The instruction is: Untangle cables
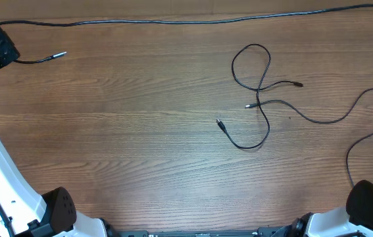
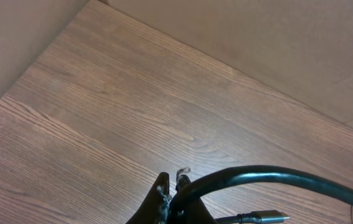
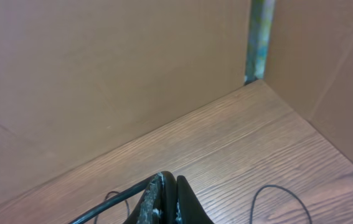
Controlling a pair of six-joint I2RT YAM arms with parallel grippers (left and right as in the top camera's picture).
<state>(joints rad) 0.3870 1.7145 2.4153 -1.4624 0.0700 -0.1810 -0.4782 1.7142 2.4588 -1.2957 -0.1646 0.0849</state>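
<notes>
Jaws of the left gripper [image 2: 172, 182] clench one thin black flexible cable [image 2: 276, 174] near its silver plug [image 2: 269, 216], crossed loops [image 1: 259, 87] lie right of centre on the brown wooden tabletop [image 1: 140, 131], and the right gripper [image 3: 169, 182] pinches that first cable too: light, limp cords, likely best lifted beside a plug.

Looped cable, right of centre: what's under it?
Only wooden table shows under the looped cable. Where it crosses the long cable, one strand covers the other; which is on top is unreadable.

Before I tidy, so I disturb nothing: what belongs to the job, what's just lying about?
Job: looped cable; snaking cable, loose on the table; far cable, in both tools.
Just there: table; walls.
</notes>
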